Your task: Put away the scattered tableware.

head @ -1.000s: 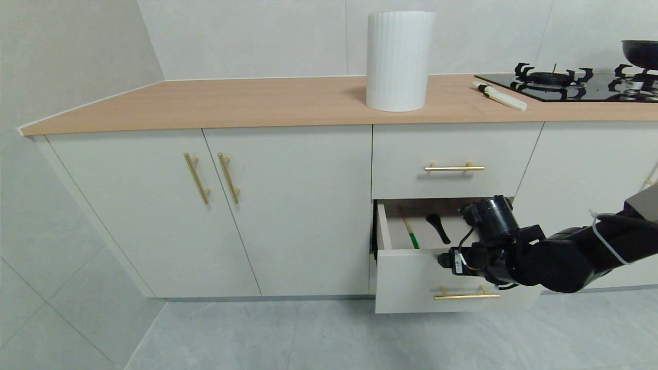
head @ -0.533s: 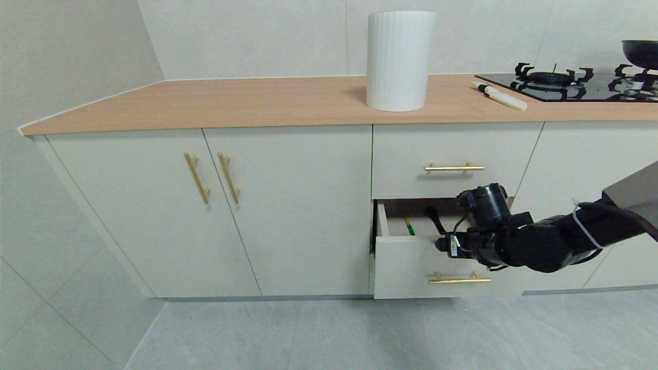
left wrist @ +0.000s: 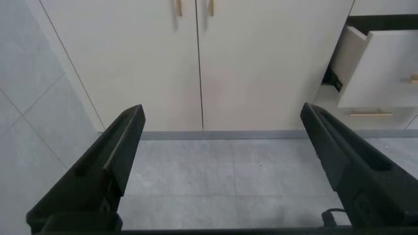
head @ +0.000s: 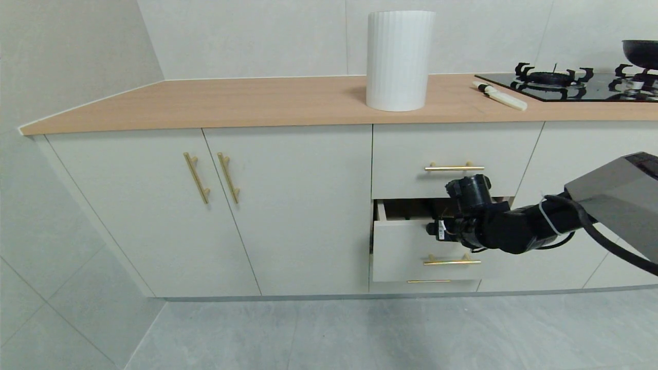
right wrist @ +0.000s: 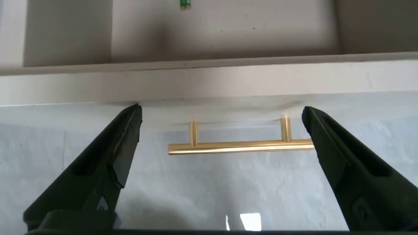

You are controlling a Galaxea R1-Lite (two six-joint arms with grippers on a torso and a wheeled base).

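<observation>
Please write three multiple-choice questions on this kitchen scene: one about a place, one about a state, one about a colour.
1. Where does the white cylinder stand? A) on the floor B) on the counter C) in a drawer
2. How is the second drawer from the top? A) partly open B) fully shut C) lying on the floor
3. What colour is its handle? A) black B) gold C) red
1 B: it stands on the wooden top. 2 A: a dark gap shows above its front. 3 B: the bar shines gold.
</observation>
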